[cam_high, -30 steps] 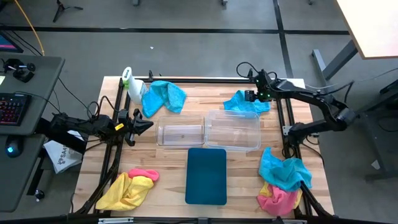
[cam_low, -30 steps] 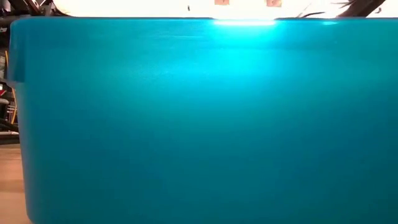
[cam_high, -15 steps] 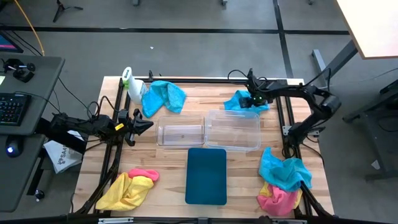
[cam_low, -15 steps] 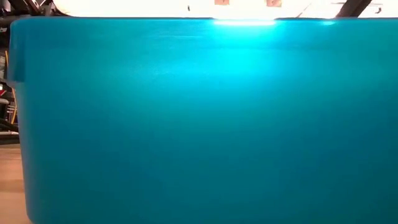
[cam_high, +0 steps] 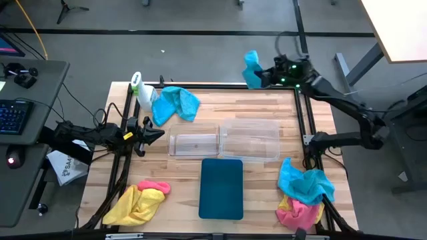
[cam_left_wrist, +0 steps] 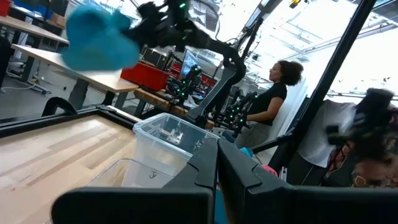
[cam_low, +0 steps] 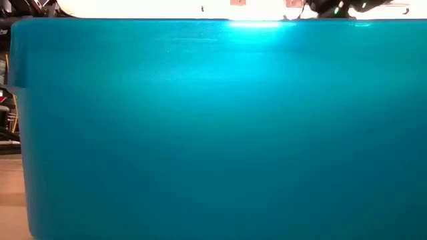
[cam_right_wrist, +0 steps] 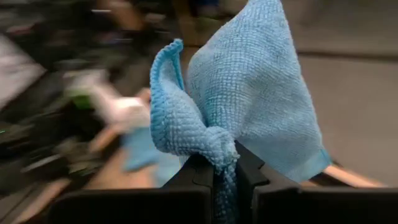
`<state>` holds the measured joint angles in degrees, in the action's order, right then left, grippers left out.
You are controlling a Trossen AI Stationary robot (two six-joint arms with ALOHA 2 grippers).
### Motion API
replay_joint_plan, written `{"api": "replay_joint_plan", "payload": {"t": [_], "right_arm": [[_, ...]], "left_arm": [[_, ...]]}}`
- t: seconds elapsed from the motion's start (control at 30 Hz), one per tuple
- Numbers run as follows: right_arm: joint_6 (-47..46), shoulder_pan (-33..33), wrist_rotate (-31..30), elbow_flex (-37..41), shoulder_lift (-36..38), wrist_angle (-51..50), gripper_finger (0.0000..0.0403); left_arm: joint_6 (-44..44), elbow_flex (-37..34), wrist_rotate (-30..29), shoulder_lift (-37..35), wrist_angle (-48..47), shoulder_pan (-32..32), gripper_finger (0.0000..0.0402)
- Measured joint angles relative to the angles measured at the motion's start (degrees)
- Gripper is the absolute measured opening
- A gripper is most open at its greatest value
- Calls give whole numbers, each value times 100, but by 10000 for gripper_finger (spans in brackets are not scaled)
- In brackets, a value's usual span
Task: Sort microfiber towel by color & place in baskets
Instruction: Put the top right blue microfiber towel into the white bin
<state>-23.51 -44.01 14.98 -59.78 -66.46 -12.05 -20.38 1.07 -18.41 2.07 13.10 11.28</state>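
My right gripper (cam_high: 261, 75) is high over the table's far edge, shut on a cyan blue microfiber towel (cam_high: 251, 69), which also shows bunched in the right wrist view (cam_right_wrist: 249, 93) and the left wrist view (cam_left_wrist: 99, 38). My left gripper (cam_high: 157, 133) is shut on nothing at the table's left, beside the narrower clear basket (cam_high: 193, 142). The wider clear basket (cam_high: 250, 139) stands to its right. The dark teal tray (cam_high: 221, 188) lies nearer and fills the low view (cam_low: 213, 133). My right gripper pinches a gathered fold of the blue towel (cam_right_wrist: 222, 151) between its two fingers, several layers bunched together. The fingers lie about level and point toward the table's left. The towel is lifted clear of the table and stays crumpled at the fingertips.
Another blue towel (cam_high: 175, 103) lies at the far left by a white spray bottle (cam_high: 141, 90). A yellow and pink heap (cam_high: 140, 200) lies near left. A blue towel (cam_high: 303, 185) over a pink one (cam_high: 297, 213) lies near right. A person (cam_left_wrist: 273, 93) stands beyond the table.
My right gripper has come down on the blue towel at the table's far right, shut on it, then risen and gone toward the far edge. The towel has left the wood and is now lifted clear, bunched at the fingers.
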Motion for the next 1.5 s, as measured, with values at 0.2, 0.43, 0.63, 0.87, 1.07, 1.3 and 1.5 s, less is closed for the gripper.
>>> {"api": "replay_joint_plan", "payload": {"t": [0.2, 0.43, 0.63, 0.87, 1.07, 1.3, 1.5], "right_arm": [[306, 1032, 1359, -288, 589, 330, 6], [288, 2457, 902, -7, 729, -453, 4], [245, 2952, 342, 75, 640, -1268, 4], [149, 3079, 153, 75, 630, -2651, 4], [259, 3195, 173, 75, 630, -3274, 4], [720, 3218, 164, 75, 421, -3223, 4], [712, 3216, 168, 73, 113, -3104, 13]], "left_arm": [[0, -1, 0, 2, 0, 1, 0], [0, 1, 0, 0, 0, 0, 0], [0, 1, 0, 1, 0, 0, 0], [0, 1, 0, 1, 0, 1, 0], [0, -1, 0, 0, 0, 0, 0], [0, 1, -2, 0, -2, 0, 0], [0, 1, -1, 1, -2, 0, 0]]}}
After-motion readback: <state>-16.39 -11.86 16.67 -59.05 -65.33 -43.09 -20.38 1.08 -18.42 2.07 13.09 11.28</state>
